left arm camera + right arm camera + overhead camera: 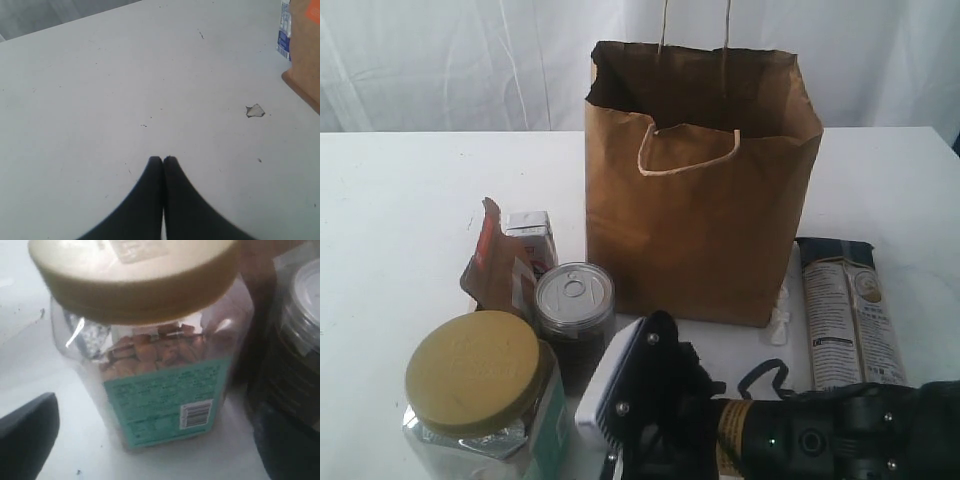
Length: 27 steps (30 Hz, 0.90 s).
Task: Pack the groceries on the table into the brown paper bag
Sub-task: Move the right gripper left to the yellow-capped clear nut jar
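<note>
The brown paper bag (705, 200) stands open in the middle of the white table (400, 200). Left of it are the white-blue carton (532, 235), the brown foil pouch (492, 265) and the tin can (575, 300). In front of these stands the clear jar with the mustard lid (475, 380). The dark pasta packet (847, 310) lies right of the bag. My right gripper (160, 457) is open, its fingers (25, 435) wide on either side of the jar (150, 365) and not touching it. The tin can (295, 340) stands beside the jar. My left gripper (163, 160) is shut and empty over bare table.
My right arm (800, 430) reaches in along the front edge. A small white piece (778, 322) lies at the bag's foot. In the left wrist view a pale flake (255, 110) lies on the table, near the brown pouch's corner and a blue-white printed edge (284, 30).
</note>
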### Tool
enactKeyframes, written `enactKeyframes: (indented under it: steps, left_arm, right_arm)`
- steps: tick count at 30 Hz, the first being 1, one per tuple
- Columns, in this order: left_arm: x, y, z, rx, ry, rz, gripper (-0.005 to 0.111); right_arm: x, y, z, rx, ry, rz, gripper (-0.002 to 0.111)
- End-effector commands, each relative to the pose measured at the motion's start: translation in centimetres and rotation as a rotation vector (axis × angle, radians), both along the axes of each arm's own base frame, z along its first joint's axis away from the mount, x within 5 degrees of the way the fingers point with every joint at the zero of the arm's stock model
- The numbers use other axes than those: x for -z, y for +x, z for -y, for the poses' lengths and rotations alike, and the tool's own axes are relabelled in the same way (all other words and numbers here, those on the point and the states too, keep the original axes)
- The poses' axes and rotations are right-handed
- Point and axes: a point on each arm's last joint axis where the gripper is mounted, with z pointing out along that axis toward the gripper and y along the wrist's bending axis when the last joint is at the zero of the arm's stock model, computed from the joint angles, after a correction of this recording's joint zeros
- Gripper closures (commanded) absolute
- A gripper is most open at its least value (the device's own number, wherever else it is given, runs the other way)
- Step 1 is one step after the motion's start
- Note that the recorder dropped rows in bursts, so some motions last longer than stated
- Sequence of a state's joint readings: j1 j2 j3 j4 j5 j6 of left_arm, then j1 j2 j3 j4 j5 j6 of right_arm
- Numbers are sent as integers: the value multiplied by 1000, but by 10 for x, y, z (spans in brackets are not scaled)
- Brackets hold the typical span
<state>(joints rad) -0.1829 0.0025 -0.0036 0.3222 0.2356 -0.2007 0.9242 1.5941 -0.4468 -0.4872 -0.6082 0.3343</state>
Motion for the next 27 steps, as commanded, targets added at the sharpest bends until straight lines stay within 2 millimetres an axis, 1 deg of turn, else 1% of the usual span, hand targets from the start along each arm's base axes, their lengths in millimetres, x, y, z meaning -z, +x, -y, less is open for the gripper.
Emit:
enactKeyframes:
  steps: [1,3,8,13,17,27]
  left_arm:
    - [1,0,0,-4,-3,2,107]
    - [1,0,0,-4,-3,2,107]
    - [1,0,0,-4,-3,2,107]
    - [1,0,0,-4,-3,2,107]
    - [1,0,0,-4,-3,2,107]
    - [1,0,0,-4,-3,2,107]
  right_arm:
    - [7,2,-3,-147,-54,233,9]
    - [10,2,-6,-174,-40,267,9]
    - [15,4,-10,-170,-24,256,9]
    - [18,12,-12,-73,0,220,9]
    - [17,17,-11,-4,20,200,9]
    - [10,18,-15,-13,83,229,9]
